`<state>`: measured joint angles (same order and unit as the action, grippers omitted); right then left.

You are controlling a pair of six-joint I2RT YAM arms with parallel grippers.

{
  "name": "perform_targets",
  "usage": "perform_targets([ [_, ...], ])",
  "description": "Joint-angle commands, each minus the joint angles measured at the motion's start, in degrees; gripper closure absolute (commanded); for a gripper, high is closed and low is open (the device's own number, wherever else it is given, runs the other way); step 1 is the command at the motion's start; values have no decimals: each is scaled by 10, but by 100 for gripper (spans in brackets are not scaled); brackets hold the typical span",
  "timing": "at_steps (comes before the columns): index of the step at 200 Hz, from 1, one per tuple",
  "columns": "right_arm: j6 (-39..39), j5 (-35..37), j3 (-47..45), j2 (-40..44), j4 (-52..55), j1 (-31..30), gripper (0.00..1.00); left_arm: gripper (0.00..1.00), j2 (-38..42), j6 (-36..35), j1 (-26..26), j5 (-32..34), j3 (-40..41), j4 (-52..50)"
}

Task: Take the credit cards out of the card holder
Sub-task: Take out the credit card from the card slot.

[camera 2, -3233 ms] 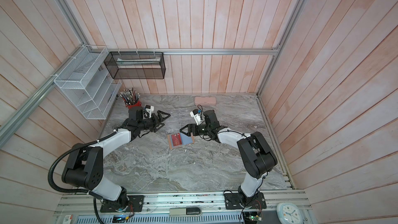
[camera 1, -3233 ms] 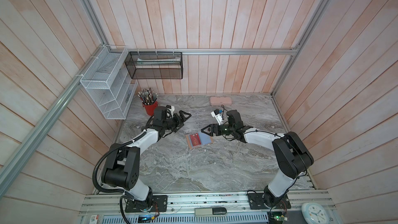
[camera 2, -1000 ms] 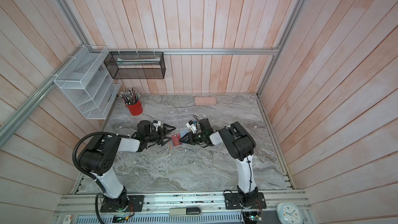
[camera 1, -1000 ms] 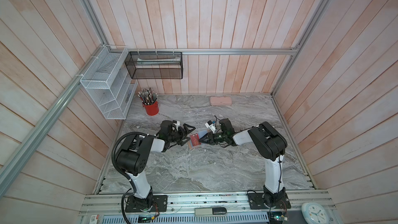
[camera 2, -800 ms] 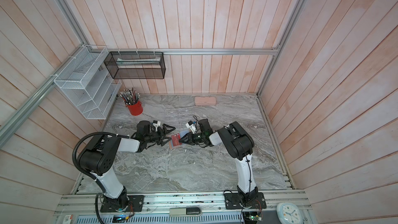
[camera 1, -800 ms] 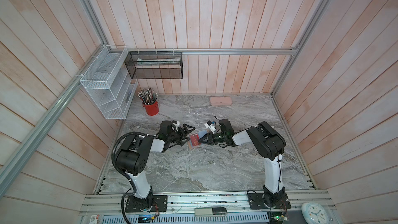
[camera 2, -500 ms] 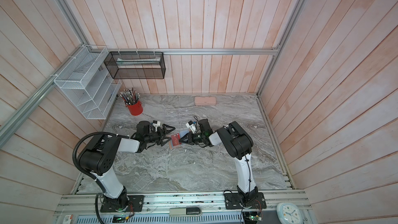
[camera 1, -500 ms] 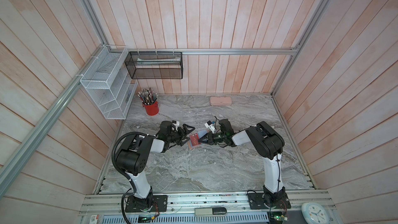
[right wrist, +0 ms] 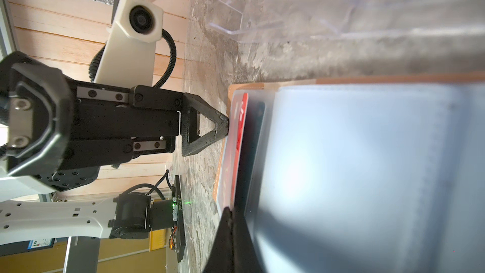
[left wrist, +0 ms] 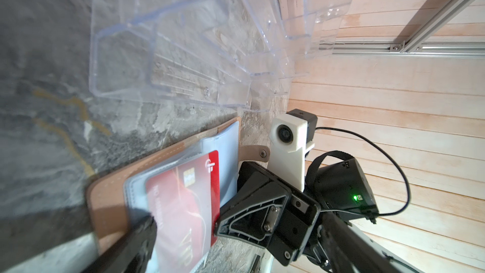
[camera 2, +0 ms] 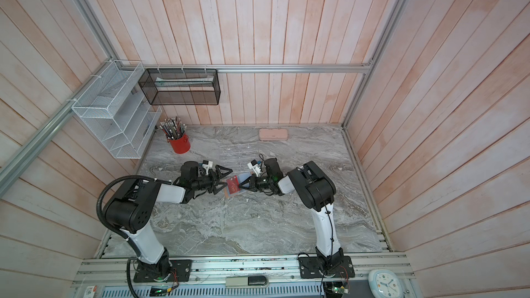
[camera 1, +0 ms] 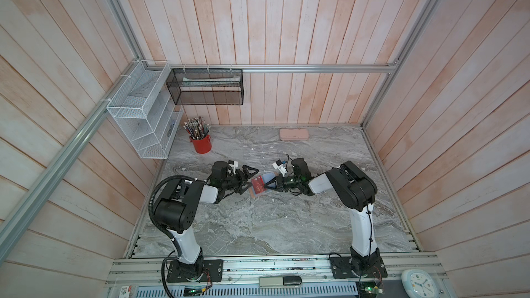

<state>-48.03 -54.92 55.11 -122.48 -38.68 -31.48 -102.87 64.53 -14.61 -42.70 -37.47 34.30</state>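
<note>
clear rack (camera 1: 262, 153) close behind card holder (left wrist: 112, 190); table (camera 1: 258, 225) in front open

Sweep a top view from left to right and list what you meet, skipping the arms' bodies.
White wire shelf → red pencil cup → left tool → card holder → pink case. The clear rack and right tool overlap the card holder, so they are left out.

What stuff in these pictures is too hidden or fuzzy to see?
- Light blue card: seen in no view; the card holder sleeves may cover it.
- Black card: just a dark strip in the right wrist view, under a cloudy sleeve.
- Right hand: shut at the red card edge; whether it pinches it is blurred there.
</note>
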Motion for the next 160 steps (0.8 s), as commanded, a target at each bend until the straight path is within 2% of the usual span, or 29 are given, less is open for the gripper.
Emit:
perform_targets([
  [1,4,9,-5,-17,-16,-5,100,0,-21,-14,1,7,18,-40],
  [160,26,30,-51,24,-1,17,100,0,-22,-22,6,9,12,-55],
])
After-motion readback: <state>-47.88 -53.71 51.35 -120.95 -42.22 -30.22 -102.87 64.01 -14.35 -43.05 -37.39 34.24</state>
